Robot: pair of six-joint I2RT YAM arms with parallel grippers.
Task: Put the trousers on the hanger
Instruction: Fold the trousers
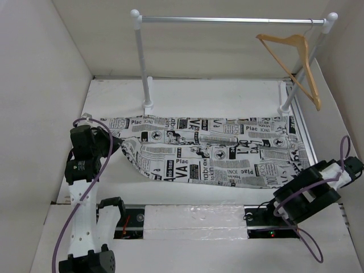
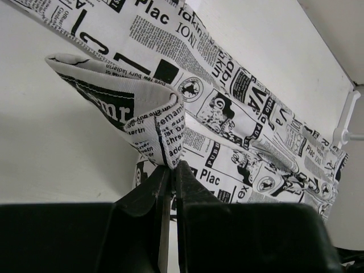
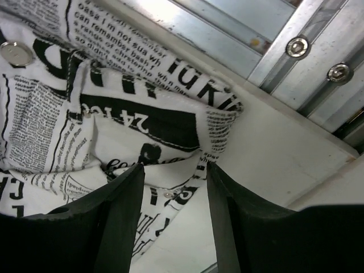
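Observation:
The trousers (image 1: 216,151), white with black newspaper print, lie spread across the table from left to right. My left gripper (image 1: 116,145) is shut on a folded leg end of the trousers (image 2: 153,122) and lifts it well above the table. My right gripper (image 1: 290,190) is open over the waistband corner of the trousers (image 3: 142,131) at the near right; the cloth edge lies between its fingers (image 3: 122,193). The tan wooden hanger (image 1: 296,62) hangs by its metal hook from the right end of the silver rail (image 1: 227,20), apart from both grippers.
The rail stands on white posts (image 1: 142,62) at the back of the table. White walls close in left and right. A metal track (image 3: 273,40) runs along the table's right edge beside the right gripper.

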